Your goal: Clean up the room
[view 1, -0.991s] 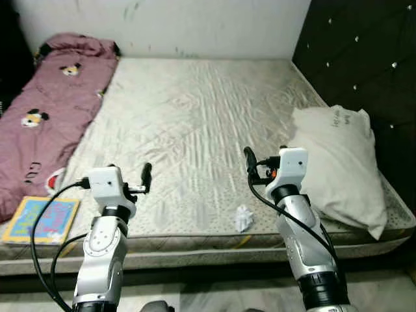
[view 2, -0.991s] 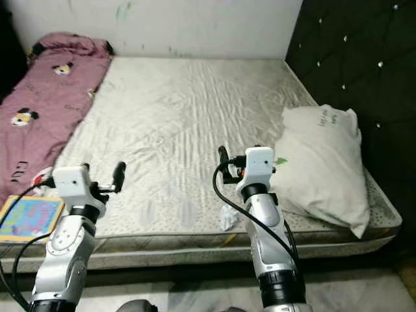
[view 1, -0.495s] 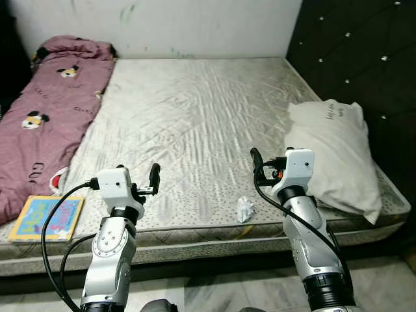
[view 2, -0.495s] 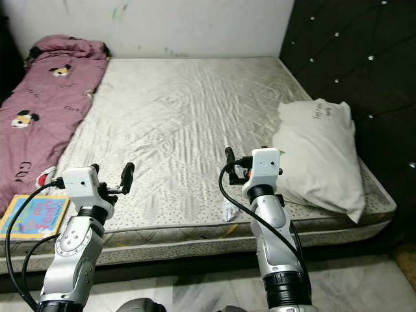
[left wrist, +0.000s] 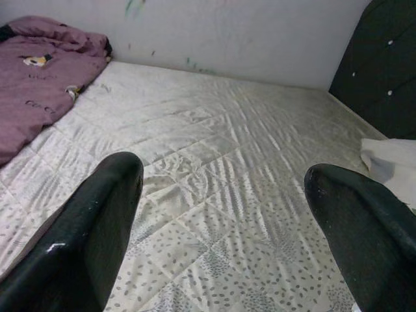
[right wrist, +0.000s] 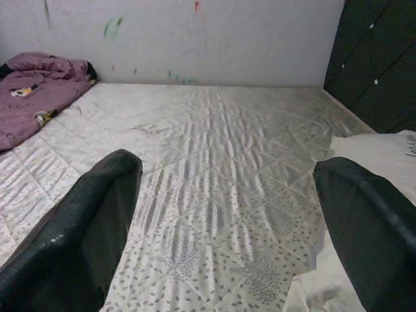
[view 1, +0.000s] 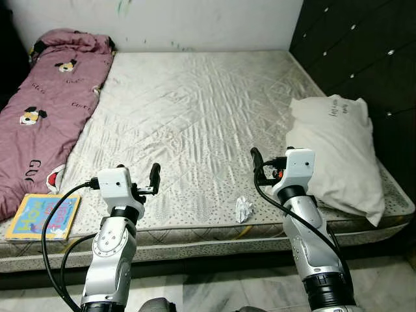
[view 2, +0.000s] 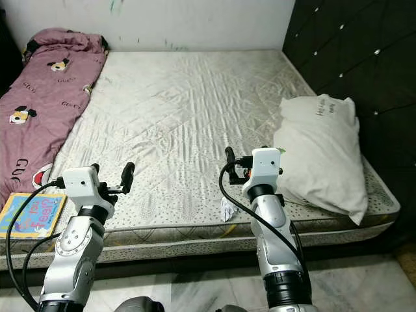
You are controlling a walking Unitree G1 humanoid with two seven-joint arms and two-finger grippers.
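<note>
A crumpled white paper lies on the grey quilted mattress near its front edge. It sits between my two arms, closer to the right one. A colourful book rests at the mattress's front left corner. My left gripper hovers open over the front edge, well left of the paper. My right gripper is open too, just above and right of the paper, with nothing between its fingers. In the left wrist view the two black fingers stand wide apart over the mattress.
A pink cartoon-print blanket runs along the bed's left side. A white pillow lies at the right, against the dark tufted headboard. A white wall stands behind the bed, and tiled floor shows below its front edge.
The whole picture has shifted, so the camera moved back a little from the bed. Both arms hold the same pose and both grippers stay open. Paper, book and pillow lie unmoved.
</note>
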